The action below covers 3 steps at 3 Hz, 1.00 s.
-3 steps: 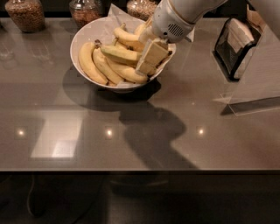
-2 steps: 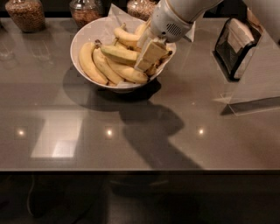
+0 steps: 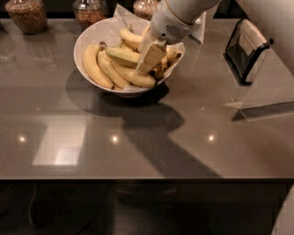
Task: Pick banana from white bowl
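Note:
The white bowl (image 3: 79,48), lined with crinkled white paper, stands at the back of the grey table and holds several yellow bananas. A long, slightly greenish banana (image 3: 120,55) with a dark stem tip lies across the top of the pile, pointing left. My gripper (image 3: 149,58) reaches down from the upper right into the bowl. It sits at the right end of that banana, touching or very close to it. The arm hides part of the bananas on the bowl's right side.
Three glass jars of brown grains (image 3: 27,14) (image 3: 88,11) (image 3: 146,7) stand behind the bowl. A black framed stand (image 3: 245,43) and a clear plastic holder (image 3: 266,98) are at the right. The table's front edge (image 3: 147,178) runs across the bottom.
My gripper has shifted slightly left and deeper into the bowl, onto the right end of the long banana. The bowl and bananas have not visibly moved.

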Available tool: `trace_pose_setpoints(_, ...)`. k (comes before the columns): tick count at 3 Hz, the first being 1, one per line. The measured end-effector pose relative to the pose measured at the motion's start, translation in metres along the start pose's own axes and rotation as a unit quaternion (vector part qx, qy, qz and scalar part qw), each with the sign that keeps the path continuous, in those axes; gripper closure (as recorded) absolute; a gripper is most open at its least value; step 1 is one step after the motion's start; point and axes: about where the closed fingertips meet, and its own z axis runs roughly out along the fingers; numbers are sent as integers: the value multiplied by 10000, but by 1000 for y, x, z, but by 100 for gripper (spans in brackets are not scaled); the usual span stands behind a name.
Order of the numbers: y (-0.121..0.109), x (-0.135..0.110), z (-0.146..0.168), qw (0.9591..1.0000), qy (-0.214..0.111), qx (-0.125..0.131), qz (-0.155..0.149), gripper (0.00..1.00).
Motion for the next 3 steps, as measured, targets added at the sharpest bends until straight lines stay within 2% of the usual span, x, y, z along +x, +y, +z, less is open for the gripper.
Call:
trace_pose_setpoints(1, -2, -4, 4, 10000, 0, -29, -14, 61)
trace_pose_setpoints(2, -2, -4, 4, 10000, 2, -28, -15, 83)
trace_pose_setpoints(3, -2, -3, 1, 10000, 67, -8, -48, 100)
